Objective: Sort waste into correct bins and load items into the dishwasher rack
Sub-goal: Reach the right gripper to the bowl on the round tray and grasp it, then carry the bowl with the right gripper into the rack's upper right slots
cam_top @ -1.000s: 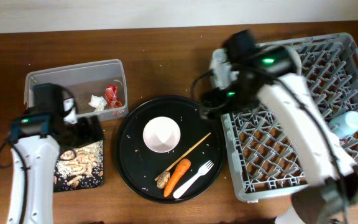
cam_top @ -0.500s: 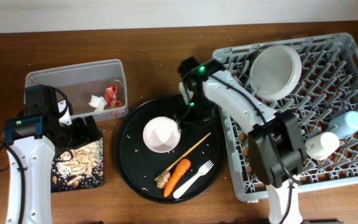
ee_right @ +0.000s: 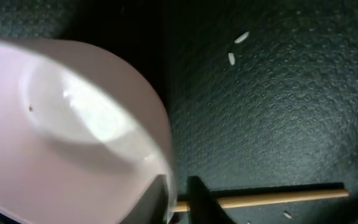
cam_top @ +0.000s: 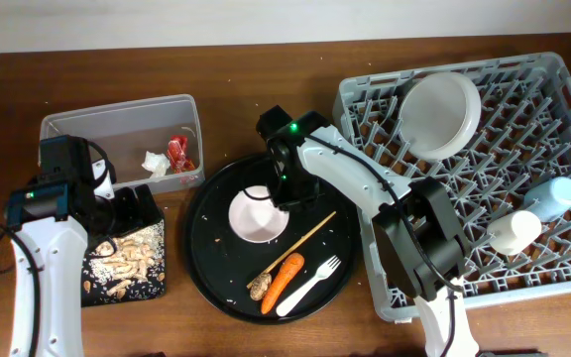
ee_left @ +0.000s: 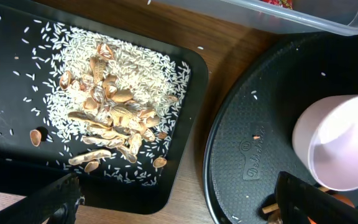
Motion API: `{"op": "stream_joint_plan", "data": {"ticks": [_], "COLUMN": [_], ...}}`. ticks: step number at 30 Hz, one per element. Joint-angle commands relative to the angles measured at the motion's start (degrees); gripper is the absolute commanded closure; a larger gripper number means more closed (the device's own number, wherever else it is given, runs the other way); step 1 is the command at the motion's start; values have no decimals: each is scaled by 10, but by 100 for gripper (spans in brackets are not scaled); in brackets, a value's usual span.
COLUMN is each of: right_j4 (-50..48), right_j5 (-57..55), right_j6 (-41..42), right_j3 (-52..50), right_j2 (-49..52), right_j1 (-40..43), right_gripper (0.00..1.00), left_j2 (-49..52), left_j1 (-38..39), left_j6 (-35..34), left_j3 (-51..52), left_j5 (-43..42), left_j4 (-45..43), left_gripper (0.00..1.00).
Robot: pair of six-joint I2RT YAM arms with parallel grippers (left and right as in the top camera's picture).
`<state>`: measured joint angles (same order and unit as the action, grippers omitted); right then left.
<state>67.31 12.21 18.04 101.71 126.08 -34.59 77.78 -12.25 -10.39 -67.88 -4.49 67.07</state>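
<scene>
Right gripper is now closing on the rim of the white bowl just under its fingertips, having swung off the dishwasher rack within the last second. I'm judging the bowl gets racked next. Left gripper is hanging wide open. I'm seeing an embossed script on the round black tray below it, but it's unreadable.

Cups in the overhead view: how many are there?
2. The light blue cup lies at the dishwasher rack's right edge; the cream cup lies beside it. The right arm might hide others.
</scene>
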Motion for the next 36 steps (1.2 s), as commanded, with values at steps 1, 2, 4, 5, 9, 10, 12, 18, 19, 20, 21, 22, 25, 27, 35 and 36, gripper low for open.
{"op": "stream_joint_plan", "data": {"ticks": [1,2,4,5,9,10,12,18,19,20,21,22,25,27,35,36], "right_j4": [-1,-1,-1,-1,-1,-1,5,84,88,90,95,96,101,107,142,144], "right_j5": [-12,-10,-2,5,10,10,3,-135,-148,-158,-174,-187,-268,-336,-645,-691], "right_j6": [5,5,5,5,5,5,4,5,5,5,5,4,-4,-6,82,112], "right_j3": [-5,-5,-5,-5,-5,-5,1,56,57,57,57,57,57,57,54,50], "right_j2": [9,9,9,9,9,9,1,-105,-132,-157,-193,-214,-286,-318,-353,-353], "right_j1": [-1,-1,-1,-1,-1,0,8,57,68,80,98,110,153,178,267,278], "right_gripper": [92,94,96,96,96,96,96,96,96,96,96,96,96,96,96,96], "left_j2": [-10,-10,-10,-10,-10,-10,-10,-10,-10,-10,-10,-10,-10,-10,-10,-10], "left_j1": [-3,-3,-3,-3,-3,-3,-3,-3,-3,-3,-3,-3,-3,-3,-3,-3], "left_j6": [-7,-7,-7,-7,-7,-7,-7,-7,-7,-7,-7,-7,-7,-7,-7,-7], "left_j3": [-5,-5,-5,-5,-5,-5,-5,-5,-5,-5,-5,-5,-5,-5,-5,-5], "left_j5": [-6,-6,-6,-6,-6,-6,-6,-6,-6,-6,-6,-6,-6,-6,-7,-7], "left_j4": [1,2,3,3,3,3,3,0,-1,-1,-1,-1,-1,-1,-2,-2], "left_gripper": [1,1,1,1,1,1,1,1,1,1,1,1,1,1,1,1]}}
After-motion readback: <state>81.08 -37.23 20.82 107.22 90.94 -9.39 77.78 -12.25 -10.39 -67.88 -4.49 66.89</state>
